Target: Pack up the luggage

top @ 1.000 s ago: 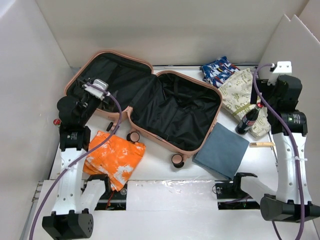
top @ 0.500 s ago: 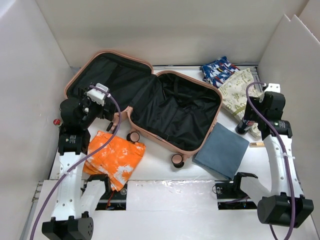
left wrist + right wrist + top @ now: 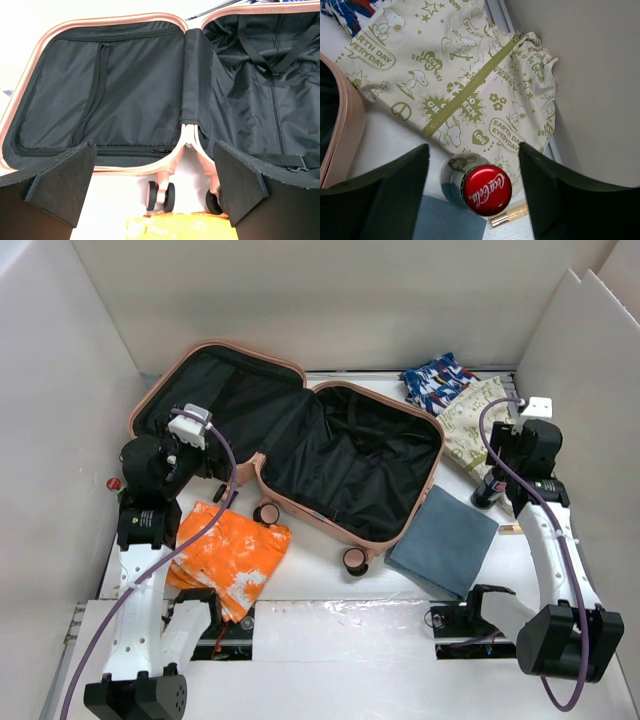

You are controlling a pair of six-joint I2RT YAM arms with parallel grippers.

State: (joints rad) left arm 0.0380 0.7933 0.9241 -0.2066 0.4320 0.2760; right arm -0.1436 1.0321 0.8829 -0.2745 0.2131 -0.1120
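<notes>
Plainly, left gripper (image 3: 155, 146) gapes; right gripper (image 3: 473, 150), jaws apart, straddles the bottle (image 3: 485, 192) at three o'clock of the luggage (image 3: 350, 460); off-centre squeezing could topple it.

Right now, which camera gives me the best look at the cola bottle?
The right wrist view: the cola bottle shows close, red cap up, inside the open right tool. Top external shows it small and dark beside the right arm; left wrist misses it.
</notes>
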